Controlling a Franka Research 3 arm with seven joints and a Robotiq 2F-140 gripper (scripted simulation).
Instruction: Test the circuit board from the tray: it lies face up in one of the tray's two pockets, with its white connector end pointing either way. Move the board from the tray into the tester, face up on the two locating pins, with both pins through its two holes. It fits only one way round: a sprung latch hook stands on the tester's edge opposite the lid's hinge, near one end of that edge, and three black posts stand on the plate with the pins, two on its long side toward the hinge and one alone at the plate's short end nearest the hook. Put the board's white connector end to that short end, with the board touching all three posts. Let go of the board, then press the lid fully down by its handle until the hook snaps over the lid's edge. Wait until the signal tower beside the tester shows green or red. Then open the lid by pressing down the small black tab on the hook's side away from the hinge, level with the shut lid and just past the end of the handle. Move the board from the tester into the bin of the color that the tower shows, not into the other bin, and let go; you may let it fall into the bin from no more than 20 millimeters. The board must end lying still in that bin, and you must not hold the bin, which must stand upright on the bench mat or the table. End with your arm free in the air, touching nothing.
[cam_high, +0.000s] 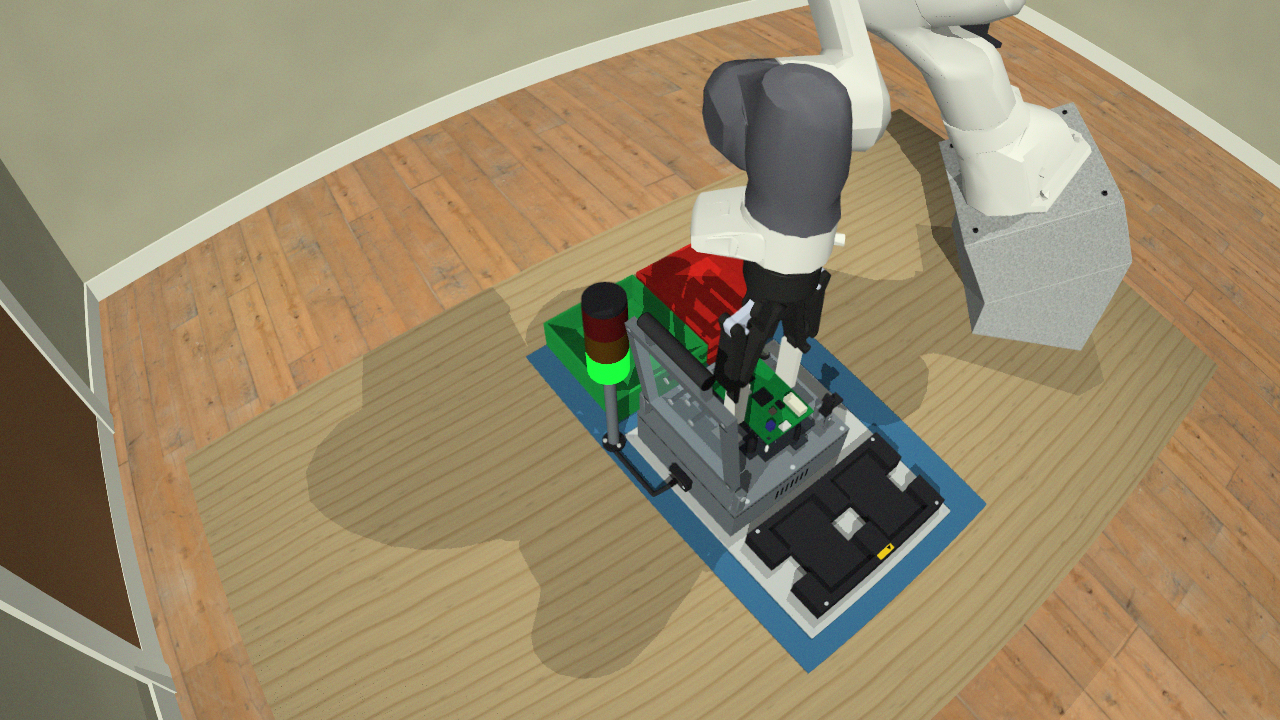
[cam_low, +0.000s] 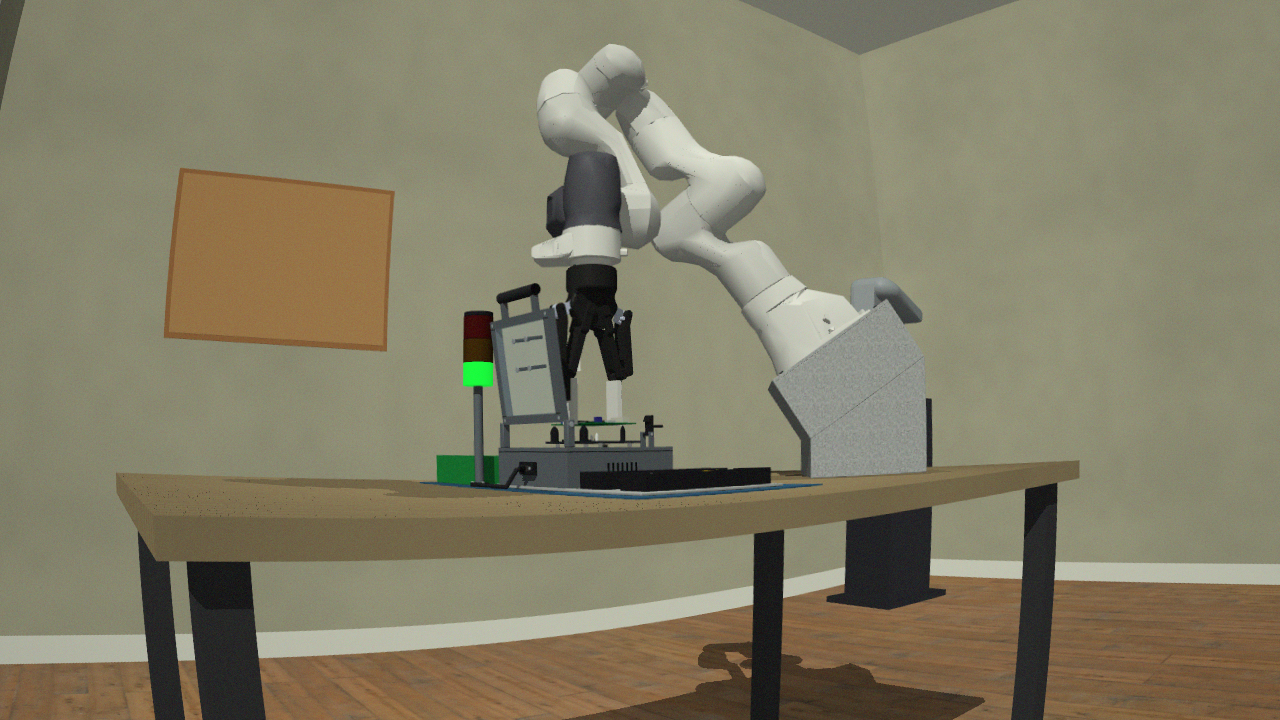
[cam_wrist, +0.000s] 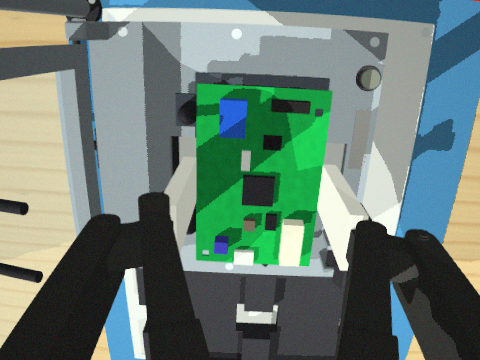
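The green circuit board (cam_high: 774, 407) hangs face up just above the tester's plate (cam_high: 742, 452), with its white connector end toward the tray. My gripper (cam_high: 762, 389) is shut on the board, its white pads on the two long edges. The wrist view shows the board (cam_wrist: 260, 174) between the pads of my gripper (cam_wrist: 258, 182). From the side, the board (cam_low: 599, 420) floats slightly above the tester top. The tester's lid (cam_high: 680, 394) stands open. The signal tower (cam_high: 605, 344) shows green. The green bin (cam_high: 572, 335) and the red bin (cam_high: 693, 282) stand behind the tester.
The upright lid with its black handle (cam_high: 675, 351) stands close beside my fingers on the tower side. The latch hook (cam_low: 648, 422) stands at the tester's opposite edge. The empty black tray (cam_high: 845, 528) lies in front. The robot base (cam_high: 1042, 241) stands at the back right.
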